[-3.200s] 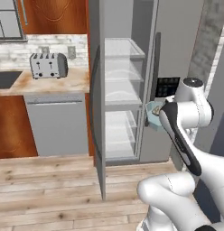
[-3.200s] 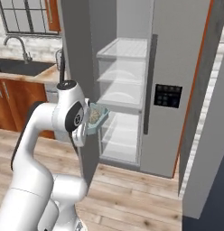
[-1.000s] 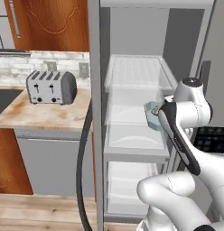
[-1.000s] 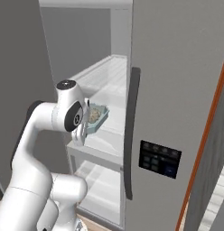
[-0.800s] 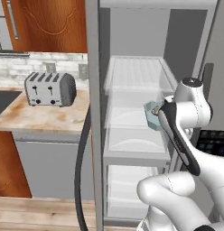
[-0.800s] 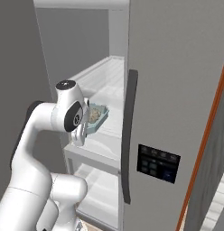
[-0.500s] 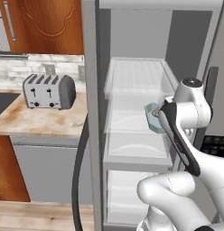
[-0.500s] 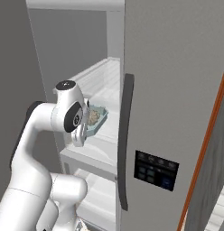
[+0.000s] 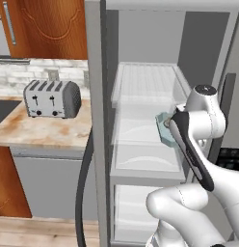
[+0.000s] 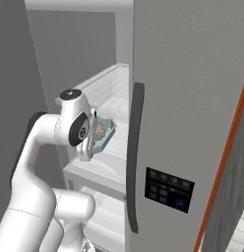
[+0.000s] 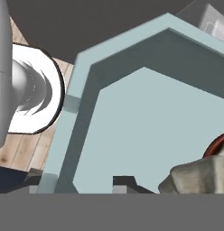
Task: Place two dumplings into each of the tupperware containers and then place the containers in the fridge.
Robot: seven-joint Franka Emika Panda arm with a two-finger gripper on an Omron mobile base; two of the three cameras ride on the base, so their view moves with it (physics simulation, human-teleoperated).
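Claw (image 11: 82,184) tips sit at the rim of a tupperware container (image 11: 145,117), one dark tip on each side of the pale wall in the hand view; how wide the tips stand and whether they actually grip the rim cannot be told from these pictures. Inside the container, near its lower right in that view, lies a grey-beige mottled dumpling (image 11: 202,175), with a red-brown curved edge just above it whose identity is unclear. From the left base view the container (image 9: 163,126) shows as a light blue-grey tray peeking out beside the white arm, in the air in front of the middle shelf (image 9: 143,128) of the fridge (image 9: 140,58). From the right base view the container (image 10: 105,132) is tilted, hanging at the end of the arm in front of that same shelf level, with a dumpling (image 10: 99,132) visible in it. To the left of the fridge, a silver toaster (image 9: 51,99) stands on the marbled counter (image 9: 39,131) under wooden cabinets (image 9: 49,29).
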